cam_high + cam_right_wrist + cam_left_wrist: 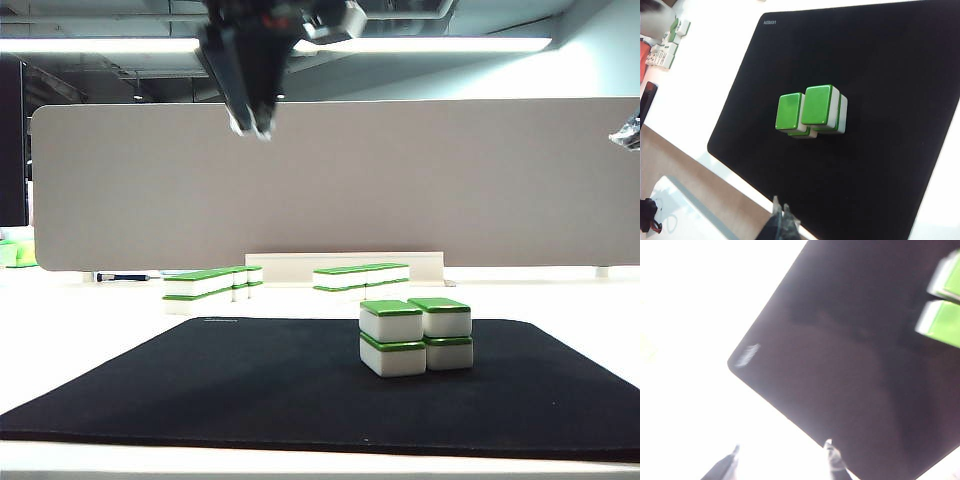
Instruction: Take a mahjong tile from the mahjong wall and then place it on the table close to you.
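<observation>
A black mat is spread on the near part of the white table, and a two-by-two tile cluster is stacked on it right of centre. Beyond the mat's far left edge the mahjong wall is set, with a shorter row to its right and a grey divider behind. The left gripper is held high above, left of centre, fingers parted and empty. The right gripper is seen clenched, holding nothing.

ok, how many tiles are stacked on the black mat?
4: two on top, side by side, each on a lower tile. None appear hidden behind them.
</observation>
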